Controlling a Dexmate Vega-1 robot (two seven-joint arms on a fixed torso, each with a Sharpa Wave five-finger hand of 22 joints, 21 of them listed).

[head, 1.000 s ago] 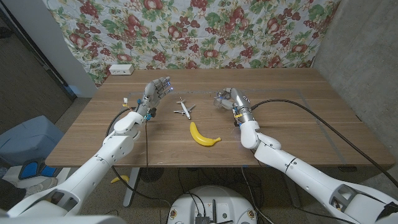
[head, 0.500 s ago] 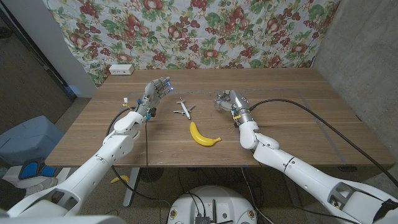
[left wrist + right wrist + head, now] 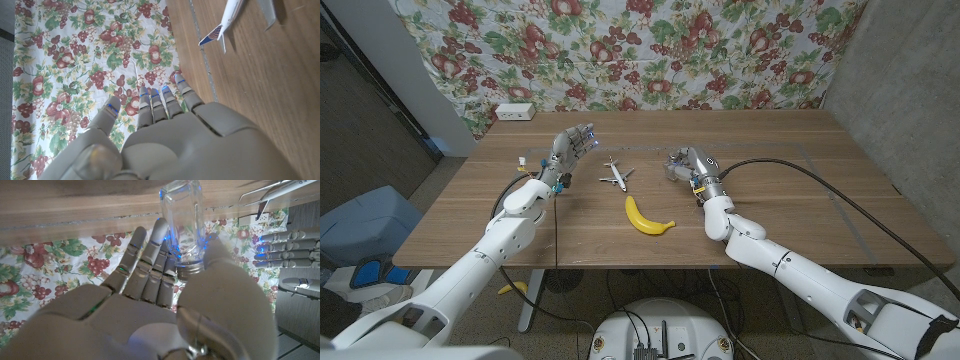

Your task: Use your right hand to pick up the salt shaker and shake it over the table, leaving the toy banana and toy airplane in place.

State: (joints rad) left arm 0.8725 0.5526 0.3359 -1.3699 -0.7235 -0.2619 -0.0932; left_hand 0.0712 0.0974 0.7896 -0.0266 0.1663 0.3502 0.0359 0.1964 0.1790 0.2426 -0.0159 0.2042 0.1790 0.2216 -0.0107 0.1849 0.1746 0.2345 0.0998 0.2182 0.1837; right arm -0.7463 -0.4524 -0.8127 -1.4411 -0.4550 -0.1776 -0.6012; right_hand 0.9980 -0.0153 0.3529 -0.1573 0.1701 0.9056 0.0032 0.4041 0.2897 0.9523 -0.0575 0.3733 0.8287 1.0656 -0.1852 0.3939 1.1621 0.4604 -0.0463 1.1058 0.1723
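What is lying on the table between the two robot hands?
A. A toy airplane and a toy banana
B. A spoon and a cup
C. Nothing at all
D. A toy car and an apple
A: the head view shows a toy airplane and a yellow toy banana on the wood between the hands.

Toy airplane [image 3: 615,175], toy banana [image 3: 648,217] lie between hands.

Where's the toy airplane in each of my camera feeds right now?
Head view: the toy airplane lies on the table between the two hands, just beyond the banana.
Left wrist view: its tail and a wing show at the upper right edge, on the wood.
Right wrist view: a thin white piece at the top right corner is probably its wing.
Shared landmark: the floral cloth behind the table.
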